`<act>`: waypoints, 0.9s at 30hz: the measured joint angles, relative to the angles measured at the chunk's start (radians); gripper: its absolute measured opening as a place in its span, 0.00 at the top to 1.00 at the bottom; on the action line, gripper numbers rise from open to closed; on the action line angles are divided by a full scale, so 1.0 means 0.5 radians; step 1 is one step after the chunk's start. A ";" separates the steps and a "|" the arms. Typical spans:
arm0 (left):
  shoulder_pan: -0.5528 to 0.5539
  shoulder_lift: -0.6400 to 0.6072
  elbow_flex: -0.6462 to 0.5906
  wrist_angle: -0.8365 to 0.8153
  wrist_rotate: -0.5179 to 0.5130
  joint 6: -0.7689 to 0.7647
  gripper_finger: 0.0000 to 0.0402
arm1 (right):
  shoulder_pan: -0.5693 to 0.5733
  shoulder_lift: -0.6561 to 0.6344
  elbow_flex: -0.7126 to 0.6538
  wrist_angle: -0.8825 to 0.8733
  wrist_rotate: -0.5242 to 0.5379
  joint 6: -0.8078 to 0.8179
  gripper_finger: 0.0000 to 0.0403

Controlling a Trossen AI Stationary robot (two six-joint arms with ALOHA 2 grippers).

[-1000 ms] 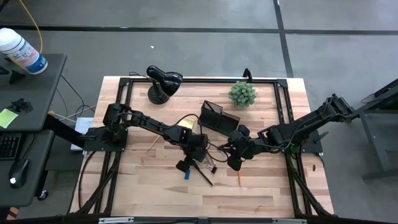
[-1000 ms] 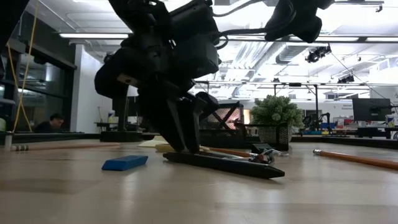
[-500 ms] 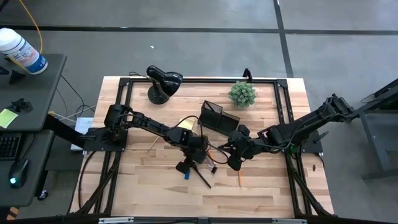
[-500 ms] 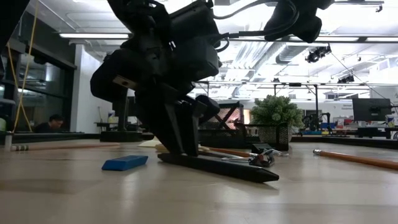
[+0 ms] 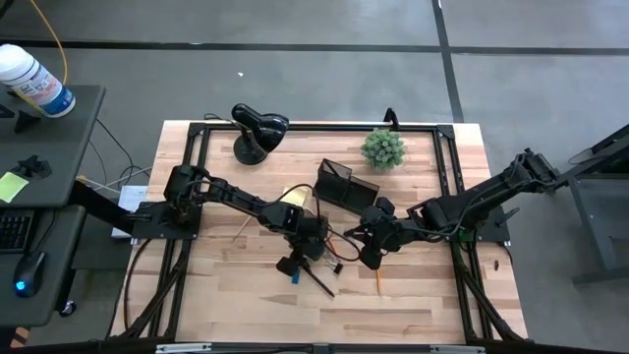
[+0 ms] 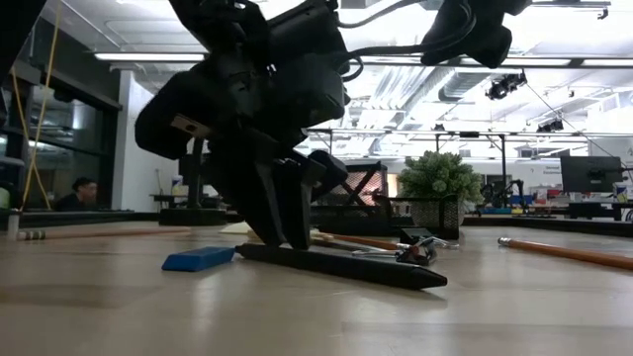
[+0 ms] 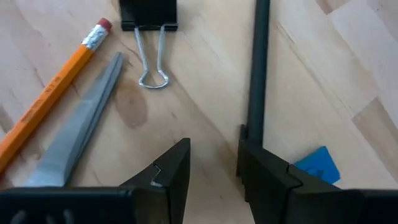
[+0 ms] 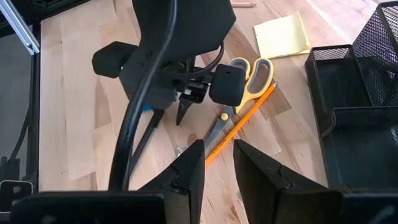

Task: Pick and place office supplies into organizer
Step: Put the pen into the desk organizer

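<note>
**Left fingers slide the pen**

Moved a little toward 6 o'clock since before, the left gripper (image 7: 212,163) has its fingers (image 7: 176,167) a small way apart beside the black pen (image 7: 257,68). Nearby lie a blue block (image 7: 318,165), clip (image 7: 148,15), pencil (image 7: 53,92) and scissors (image 8: 239,87). At 12 o'clock sits the organizer (image 5: 344,184). The right gripper (image 8: 217,160) waits, fingers slightly apart.

overhead, table-level, two wrist cameras

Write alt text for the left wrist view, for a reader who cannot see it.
The left end effector hangs open just above the wooden table, one finger against a black pen. Ahead lie a black binder clip, a closed scissor blade and an orange pencil; a blue block sits beside the pen.
</note>
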 joint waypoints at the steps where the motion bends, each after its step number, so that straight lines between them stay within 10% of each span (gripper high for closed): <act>1: 0.000 0.000 0.002 0.001 -0.025 0.001 0.69 | 0.000 0.000 0.000 0.000 0.000 0.000 0.79; 27: -0.095 0.014 0.182 -0.336 -0.069 0.428 0.69 | 0.000 0.000 0.000 0.000 0.001 0.001 0.79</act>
